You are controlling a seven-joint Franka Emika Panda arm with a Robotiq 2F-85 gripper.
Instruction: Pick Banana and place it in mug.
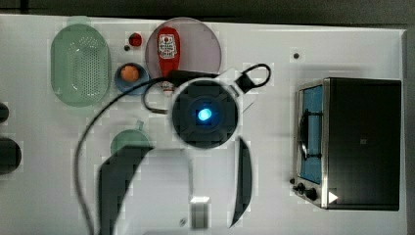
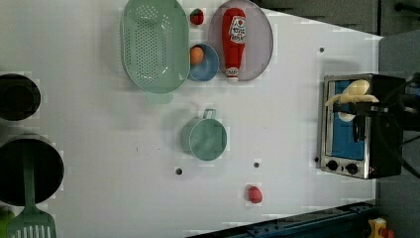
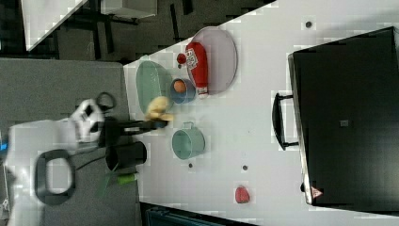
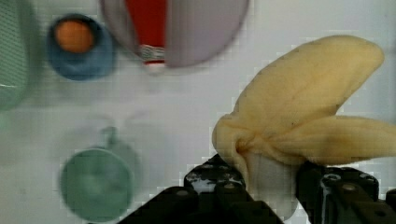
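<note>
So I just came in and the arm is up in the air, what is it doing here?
The robot arm's end effector is shut on the toy banana bunch and holds it lifted off the white table. The green mug stands upright and has nothing in it, so the banana has not yet been placed. In the wrist view the mug lies off to the side of the banana, not under it.
</note>
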